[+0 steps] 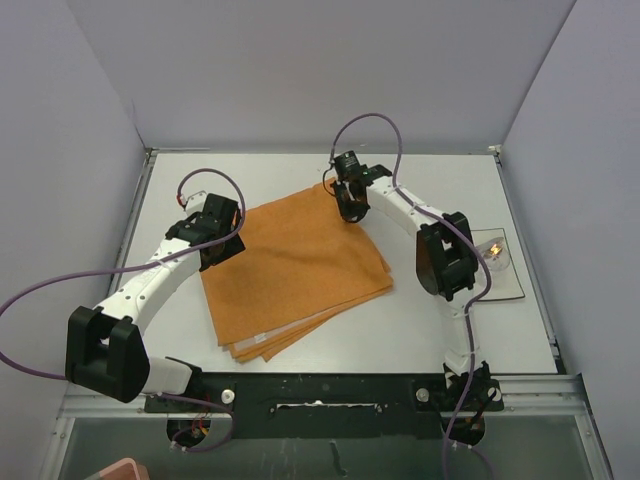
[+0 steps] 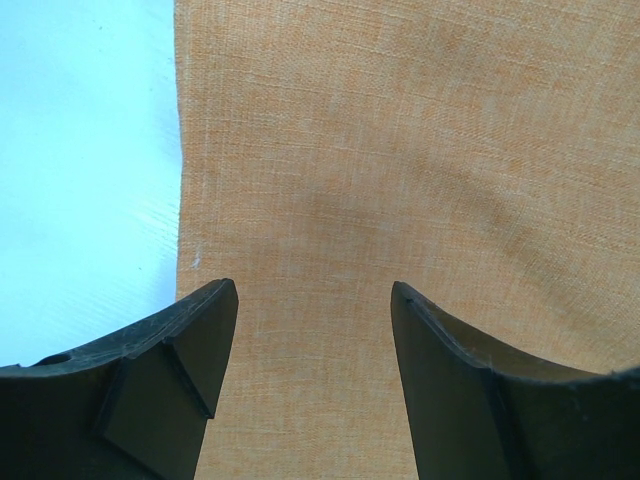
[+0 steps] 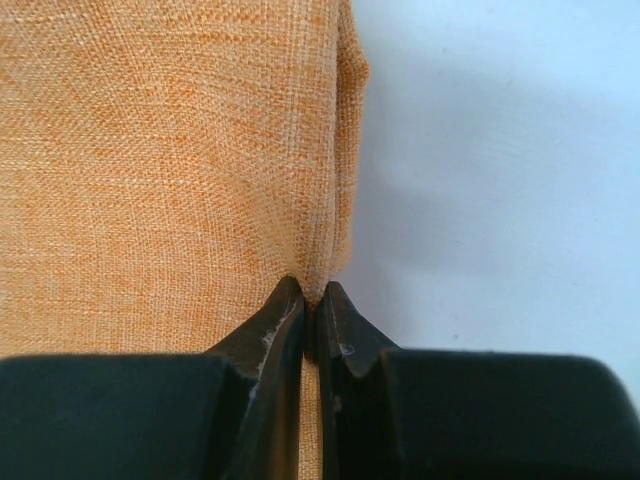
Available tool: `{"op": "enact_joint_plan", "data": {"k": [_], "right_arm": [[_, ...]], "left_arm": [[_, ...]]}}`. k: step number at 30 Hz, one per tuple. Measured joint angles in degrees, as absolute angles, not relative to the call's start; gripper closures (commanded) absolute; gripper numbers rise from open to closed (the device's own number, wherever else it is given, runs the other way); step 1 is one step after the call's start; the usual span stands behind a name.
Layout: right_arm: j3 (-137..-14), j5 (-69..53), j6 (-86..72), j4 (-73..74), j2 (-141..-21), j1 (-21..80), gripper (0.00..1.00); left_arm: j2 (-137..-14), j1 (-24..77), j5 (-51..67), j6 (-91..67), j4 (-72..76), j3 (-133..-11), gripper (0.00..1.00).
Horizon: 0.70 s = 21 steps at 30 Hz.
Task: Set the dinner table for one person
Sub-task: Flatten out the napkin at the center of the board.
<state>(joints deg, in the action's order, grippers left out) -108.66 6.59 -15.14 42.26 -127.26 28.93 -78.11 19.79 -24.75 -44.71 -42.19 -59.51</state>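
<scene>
Grey-walled booth is enclosing the dinner table (image 1: 300, 345), a wide flat matte white-grey tabletop with thin metal edging, running from the arm bases to the far wall.

Left gripper (image 1: 213, 232) is hovering over the left edge of the orange folded woven cloth (image 1: 295, 270). Its jaws are standing apart with nothing between them. The wrist view is showing cloth under the gap and bare table to the left.

Cloth is lying mid-table, with its layers fanning out at the near corner.

Right gripper (image 3: 312, 296) is sitting at the cloth's far right edge, jaws together and pinching a ridge of fabric.

My read: the step is spreading or repositioning the cloth. Doing it well means:
- left closing on its edge too
- left catching the same layers as right
- both lifting level so the stack isn't shearing

Hard to tell:
- how many layers right is pinching
- whether left's tips are touching the cloth

Far right, a small square item (image 1: 505, 272) is sitting near the table's edge, partly behind the right arm. Glare is washing it out, so I can't identify it.
</scene>
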Motion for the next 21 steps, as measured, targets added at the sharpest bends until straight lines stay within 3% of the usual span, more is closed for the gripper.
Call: {"op": "enact_joint_plan", "data": {"k": [15,21], "right_arm": [[-112.6,10.5,-11.6,42.3,-123.9,27.7,1.0],[-113.0,11.9,-10.3,42.2,-123.9,27.7,0.96]], "left_arm": [[-78.1,19.8,-23.5,-44.4,-41.6,-59.5,0.39],[-78.1,19.8,-23.2,-44.2,-41.3,-59.5,0.39]]}}
